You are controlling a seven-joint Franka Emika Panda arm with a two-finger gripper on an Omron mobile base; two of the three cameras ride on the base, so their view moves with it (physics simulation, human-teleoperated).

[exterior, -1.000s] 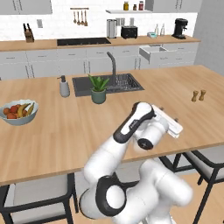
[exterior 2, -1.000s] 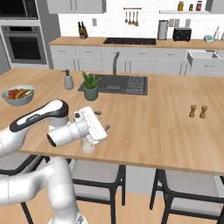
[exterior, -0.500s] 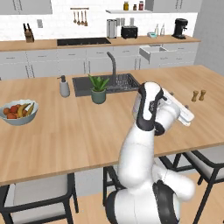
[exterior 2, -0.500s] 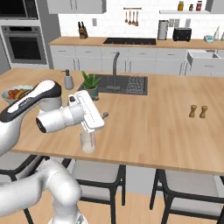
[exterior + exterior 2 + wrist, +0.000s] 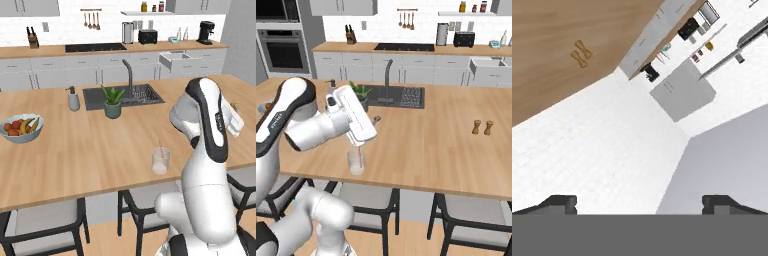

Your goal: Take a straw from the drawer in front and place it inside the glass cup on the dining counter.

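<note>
Hand view: tool (image 5: 639, 202) tips stand wide apart, nothing between them, aimed past the table (image 5: 557, 45) edge at white wall and far cabinets. Left base view: cup (image 5: 160, 161) upright near the table's front edge, straw (image 5: 161, 148) standing inside it. Drawer (image 5: 175, 60) open at the back wall.
</note>
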